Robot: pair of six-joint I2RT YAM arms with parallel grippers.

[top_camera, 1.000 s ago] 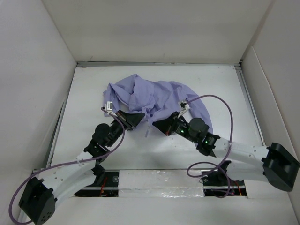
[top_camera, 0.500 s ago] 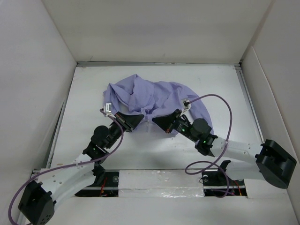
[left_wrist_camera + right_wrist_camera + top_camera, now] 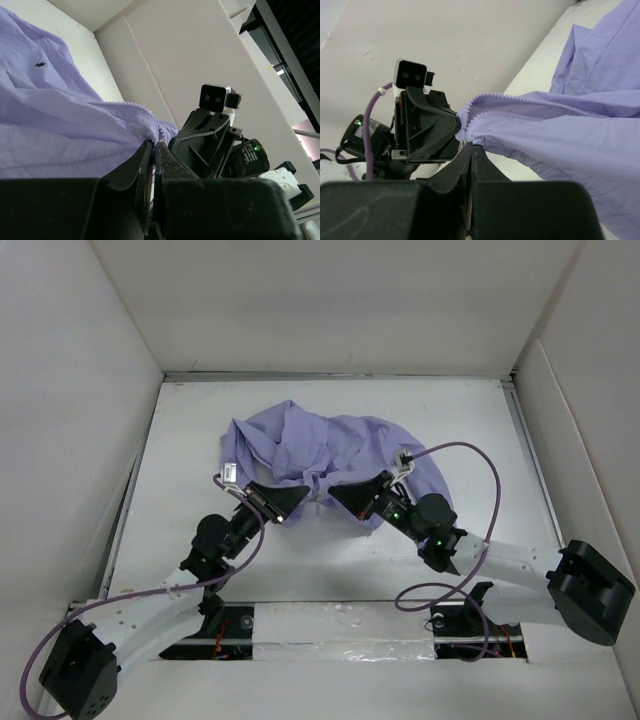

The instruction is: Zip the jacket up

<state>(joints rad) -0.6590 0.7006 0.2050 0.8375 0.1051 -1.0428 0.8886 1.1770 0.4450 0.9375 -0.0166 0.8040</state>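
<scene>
The lavender jacket (image 3: 320, 445) lies crumpled at the middle back of the white table. My left gripper (image 3: 297, 493) is shut on the jacket's near edge by the zipper teeth; in the left wrist view its tips (image 3: 153, 145) pinch the fabric (image 3: 60, 120). My right gripper (image 3: 335, 494) faces it a few centimetres away, also shut on the jacket's edge. In the right wrist view its tips (image 3: 472, 146) clamp the fabric (image 3: 560, 145) right below a small metal zipper piece (image 3: 464, 145). The fabric is lifted well above the table between the two grippers.
White walls enclose the table (image 3: 480, 420) on the left, back and right. A purple cable (image 3: 470, 455) loops above the right arm. Both arm bases sit at the near edge.
Both grippers rose slightly, the right more than the left. A dangling strip of fabric below them was drawn up. Both stayed shut.
</scene>
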